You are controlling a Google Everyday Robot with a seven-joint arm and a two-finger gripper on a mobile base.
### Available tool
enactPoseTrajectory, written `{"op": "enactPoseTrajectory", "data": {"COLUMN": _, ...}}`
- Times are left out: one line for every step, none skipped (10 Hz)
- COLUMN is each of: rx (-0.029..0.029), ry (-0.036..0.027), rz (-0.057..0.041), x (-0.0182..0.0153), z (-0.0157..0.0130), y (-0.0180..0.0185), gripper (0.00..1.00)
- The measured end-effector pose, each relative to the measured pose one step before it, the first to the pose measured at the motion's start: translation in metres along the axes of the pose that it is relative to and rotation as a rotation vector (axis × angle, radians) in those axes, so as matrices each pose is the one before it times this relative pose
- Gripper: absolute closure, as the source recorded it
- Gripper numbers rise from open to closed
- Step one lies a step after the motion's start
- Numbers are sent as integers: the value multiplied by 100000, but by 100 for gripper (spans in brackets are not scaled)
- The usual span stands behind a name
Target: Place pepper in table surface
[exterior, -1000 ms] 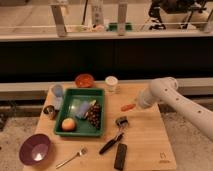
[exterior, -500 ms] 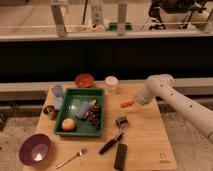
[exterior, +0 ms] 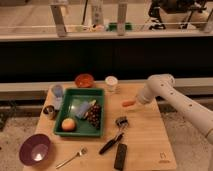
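I see gripper (exterior: 136,101) at tray's (exterior: 80,131) 3 o'clock, clamped on pepper (exterior: 128,104), carried above table surface (exterior: 145,135) for set-down on bare wood

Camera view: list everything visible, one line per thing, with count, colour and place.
table surface: 1, light wood, centre
pepper: 1, orange-red, at the gripper's tip, above the table's right half
tray: 1, green, table left
round fruit: 1, orange, tray front left
grapes: 1 bunch, dark, in tray
orange bowl: 1, back edge
white cup: 1, back edge
purple bowl: 1, front left
fork: 1, silver, front
black-handled tool: 1, centre front
gripper: 1, white arm, right, at the pepper
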Motion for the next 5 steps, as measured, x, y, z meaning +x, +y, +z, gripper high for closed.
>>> {"op": "enactPoseTrajectory", "data": {"rx": 303, "ry": 484, "rz": 2227, "x": 564, "z": -42, "y": -243, "gripper": 100}}
{"op": "enactPoseTrajectory", "data": {"rx": 350, "ry": 644, "rz": 2305, "x": 682, "z": -57, "y": -311, "gripper": 100}}
{"op": "enactPoseTrajectory", "data": {"rx": -8, "ry": 435, "rz": 2102, "x": 634, "z": 119, "y": -308, "gripper": 100}}
{"op": "enactPoseTrajectory", "data": {"rx": -214, "ry": 176, "rz": 1219, "x": 370, "z": 147, "y": -301, "gripper": 100}}
{"op": "enactPoseTrajectory", "data": {"rx": -892, "ry": 312, "rz": 1266, "x": 582, "z": 670, "y": -366, "gripper": 100}}
